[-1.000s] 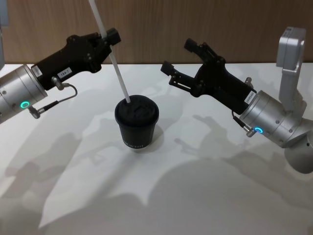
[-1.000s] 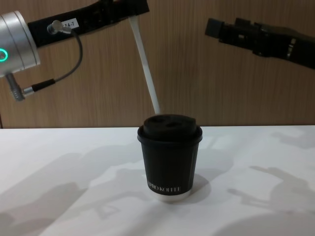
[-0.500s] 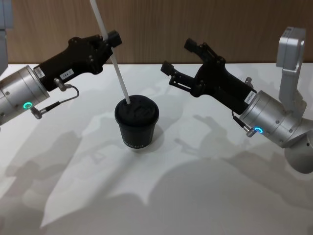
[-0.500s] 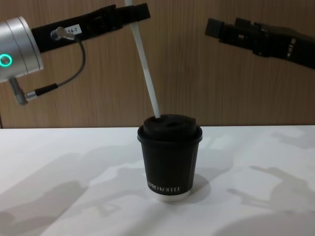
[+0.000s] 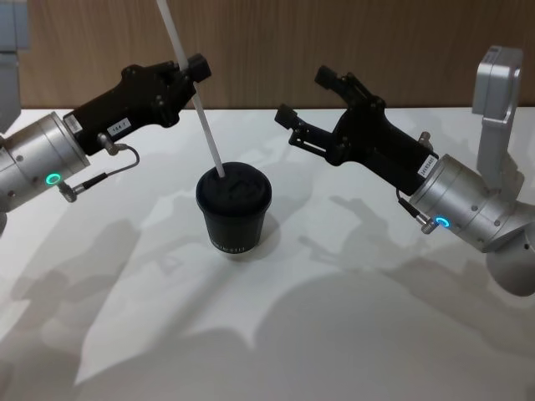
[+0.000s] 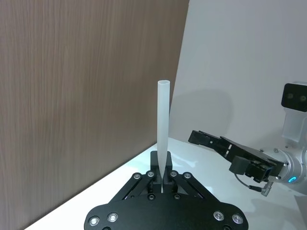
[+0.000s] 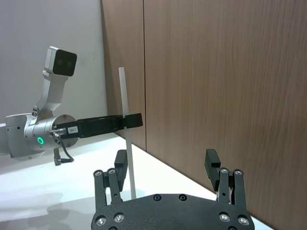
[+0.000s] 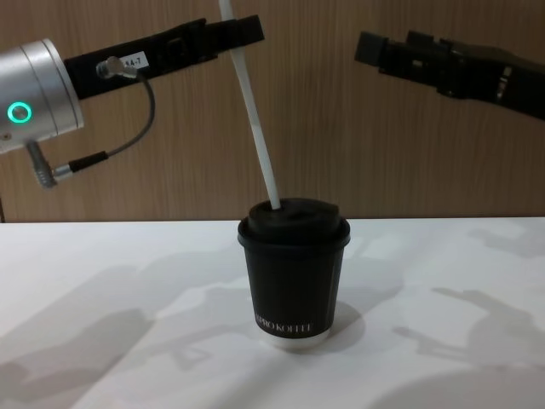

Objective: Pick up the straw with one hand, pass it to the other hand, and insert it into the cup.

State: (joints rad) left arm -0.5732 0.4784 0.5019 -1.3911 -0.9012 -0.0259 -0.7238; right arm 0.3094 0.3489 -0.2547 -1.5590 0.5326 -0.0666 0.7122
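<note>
The left gripper (image 5: 189, 68), over the table's (image 5: 351, 334) far left, is clamped on the straw (image 5: 201, 117) well above its middle. The straw's long axis runs steeply, nearly upright, with its top leaning left and its lower end pointing down, meeting the left part of the cup's (image 5: 234, 215) lid. The right gripper (image 5: 306, 98) hangs to the cup's far right, fingers spread apart, holding nothing.

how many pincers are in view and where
2. The left pincer is up left of the cup, shut on the straw, whose tip touches the cup's top; the right pincer hovers open up right of it.
</note>
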